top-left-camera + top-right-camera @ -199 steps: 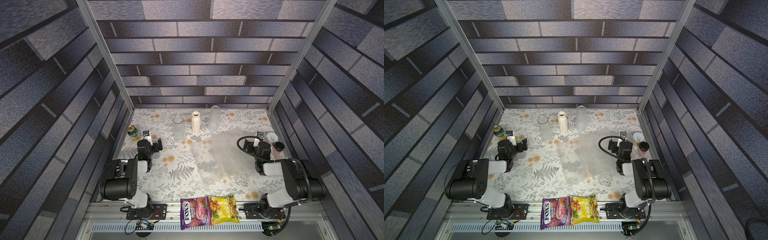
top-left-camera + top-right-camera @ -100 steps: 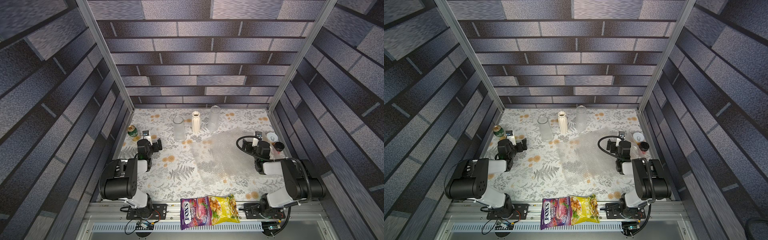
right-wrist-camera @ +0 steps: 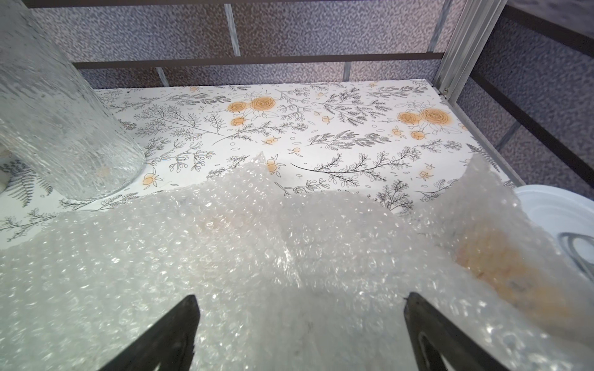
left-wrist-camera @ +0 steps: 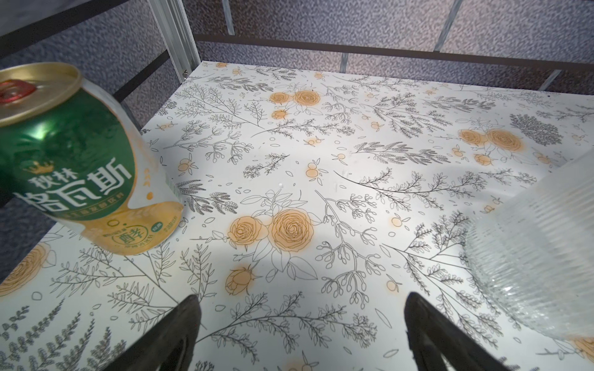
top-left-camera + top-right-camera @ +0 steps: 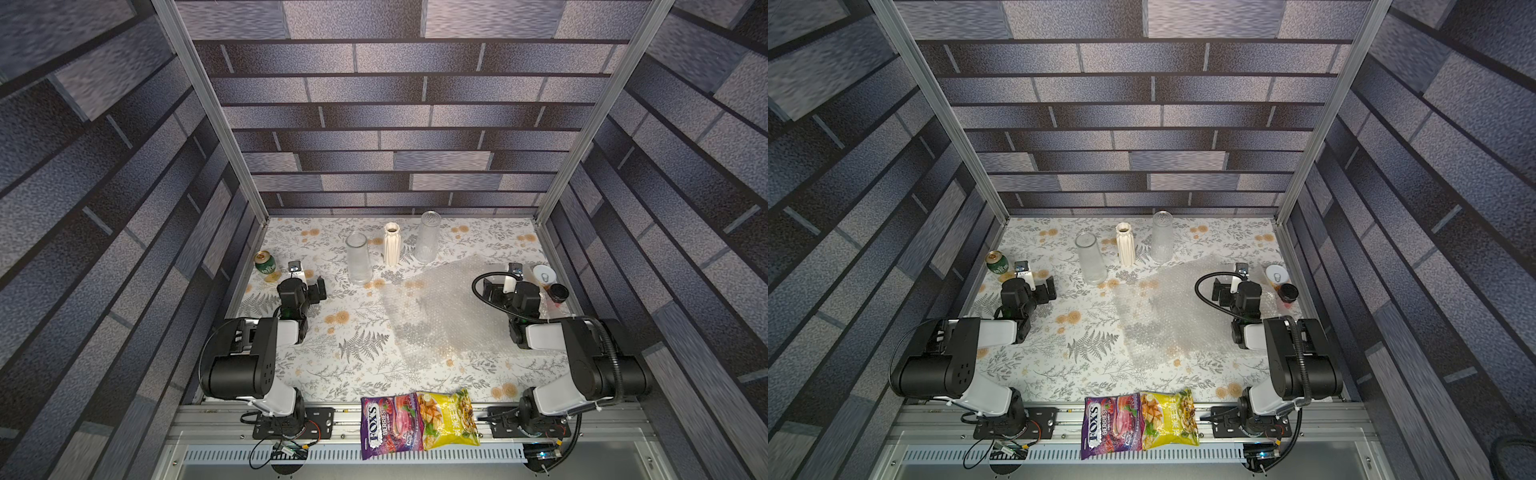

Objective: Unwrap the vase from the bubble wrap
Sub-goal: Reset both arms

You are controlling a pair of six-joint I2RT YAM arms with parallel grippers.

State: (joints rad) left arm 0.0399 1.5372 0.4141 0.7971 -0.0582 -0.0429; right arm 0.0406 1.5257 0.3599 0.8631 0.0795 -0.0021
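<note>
- Dark brick-patterned walls [image 5: 395,137] box in a floral surface [image 5: 365,320].
- Left claw [image 4: 302,300] stands wide open and empty over bare surface. A green can [image 4: 80,160] is close on one side and the ribbed glass vase [image 4: 540,250] close on the other.
- Right claw [image 3: 300,297] is likewise spread wide with nothing between its fingers. It sits low over the bubble wrap [image 3: 225,250], and I cannot tell whether the fingertips touch it.
- In both top views the bubble wrap [image 5: 440,316] lies spread open and mostly flat on the right half of the surface. One edge curls up by a white-lidded can [image 3: 553,218].
- Three vases stand upright and bare in a row toward the back wall. The ribbed glass vase [image 5: 359,257] is nearest the left arm, the white vase [image 5: 391,245] is in the middle, and the textured glass vase [image 5: 428,237] is furthest right.
- The textured glass vase stands just beside the far edge of the bubble wrap, while the other two stand apart from it.
- A dark cup [image 5: 559,292] sits just beside the white-lidded can at the right edge of the surface.
- Two snack bags [image 5: 419,419] lie overlapping on the front rail [image 5: 340,415].
</note>
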